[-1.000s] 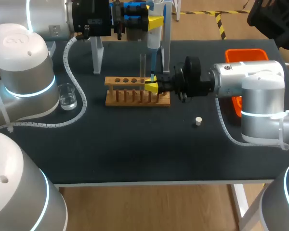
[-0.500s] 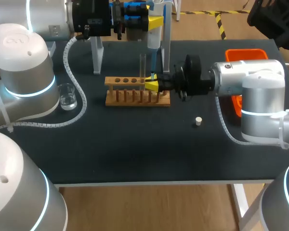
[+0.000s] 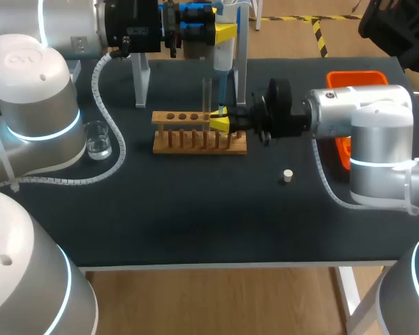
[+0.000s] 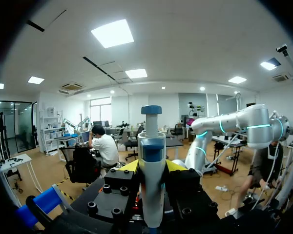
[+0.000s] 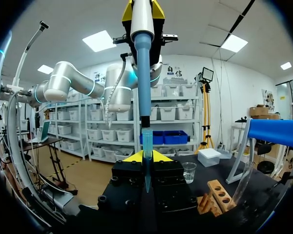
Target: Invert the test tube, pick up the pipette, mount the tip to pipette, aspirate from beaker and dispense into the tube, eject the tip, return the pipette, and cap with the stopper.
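Observation:
My left gripper (image 3: 220, 31) hangs above the back of the table, shut on the white and blue pipette (image 3: 222, 56), which points straight down. In the left wrist view the pipette body (image 4: 151, 146) stands between my left gripper's (image 4: 151, 165) yellow fingers. My right gripper (image 3: 220, 123) sits at the right end of the wooden rack (image 3: 195, 139), shut on the slim pipette tip (image 5: 147, 141), directly under the pipette's blue shaft (image 5: 142, 73). A clear test tube (image 3: 207, 94) stands in the rack. The beaker (image 3: 98, 139) is at the left and the white stopper (image 3: 287, 176) lies at the right front.
A white pipette stand (image 3: 140, 77) straddles the back of the table behind the rack. An orange tray (image 3: 356, 78) sits at the back right, partly behind my right arm. The dark table top (image 3: 195, 216) stretches out in front of the rack.
My right gripper has edged very slightly upward toward the pipette. Everything else looks the same.

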